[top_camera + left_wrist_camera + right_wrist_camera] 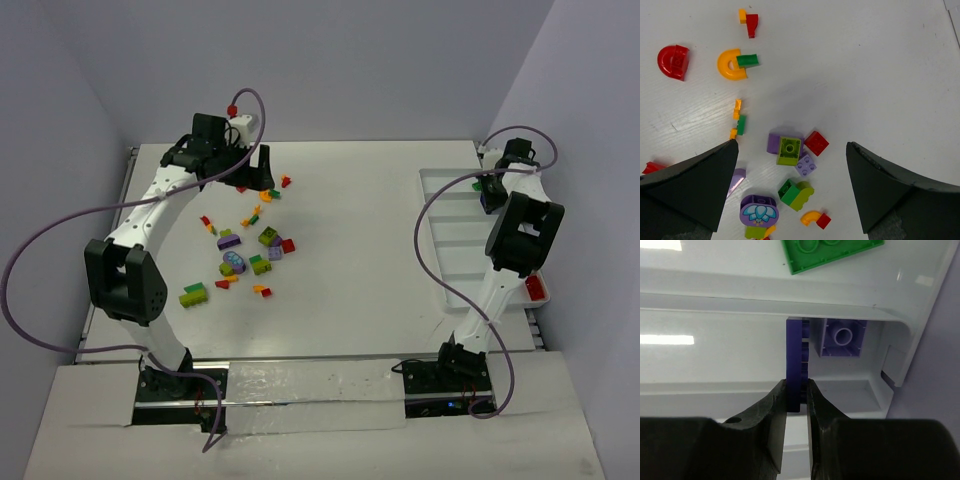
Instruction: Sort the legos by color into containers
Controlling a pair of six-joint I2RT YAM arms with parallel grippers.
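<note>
The legos (245, 255) lie scattered on the table's left-middle. My left gripper (262, 176) hovers open over their far edge. In the left wrist view the left gripper (791, 145) is spread wide, holding nothing, above a lime brick (789, 150), a red brick (816, 143) and a lilac plate (805, 164). The white divided containers tray (450, 230) runs along the right. My right gripper (796, 392) is shut on a dark purple plate (795, 355) held edge-on over the tray's second compartment from the far end. A lilac brick (842, 337) lies in that compartment and a green plate (830, 252) in the neighbouring one.
A red brick (537, 288) lies in a nearer tray compartment, partly hidden by the right arm. A red half-round (673, 61) and an orange arch (731, 64) lie farther out. A clear plastic strip (300, 385) lines the near edge. Walls enclose the table.
</note>
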